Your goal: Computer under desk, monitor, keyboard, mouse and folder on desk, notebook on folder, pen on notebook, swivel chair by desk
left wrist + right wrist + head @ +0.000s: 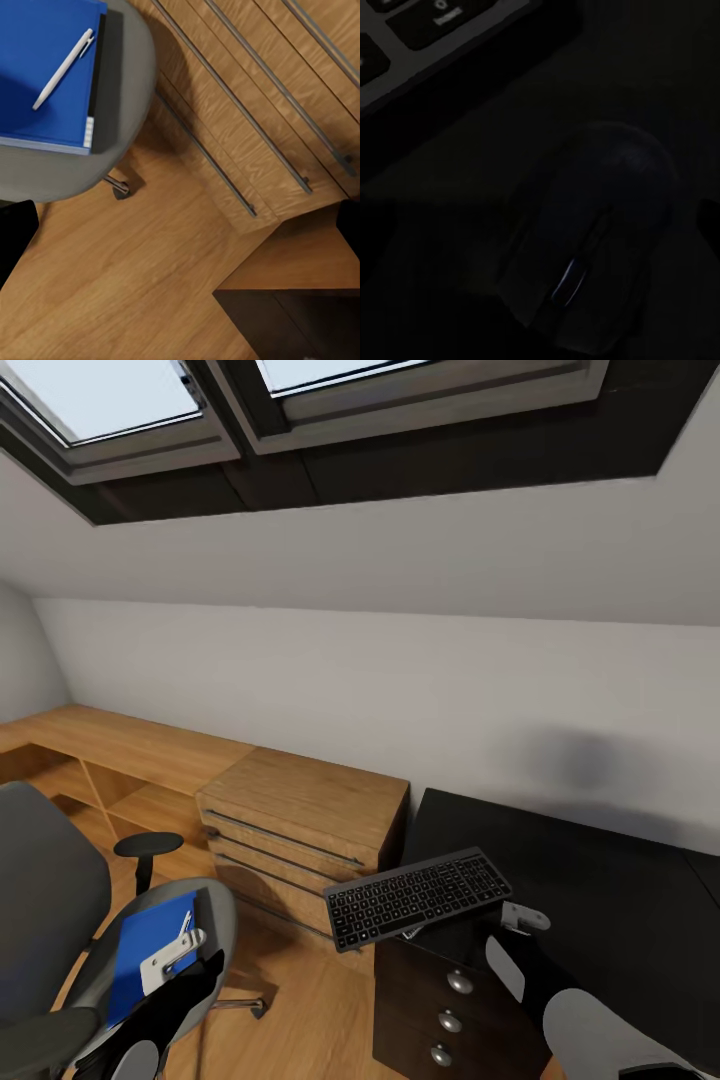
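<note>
The right gripper (520, 920), its grip impossible to judge, hovers over the dark mouse (592, 247) beside the keyboard (418, 895), which overhangs the desk (600, 900) corner. The left gripper (170, 955), seemingly released, hangs over the floor beside the folder (41, 67) and pen (64, 67) on the swivel chair (215, 905), probably ready to lift them.

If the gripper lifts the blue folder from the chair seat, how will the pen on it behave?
The pen is thin and rounded and lies loose on the folder, so it will probably roll off if that tilts. It looks light.
</note>
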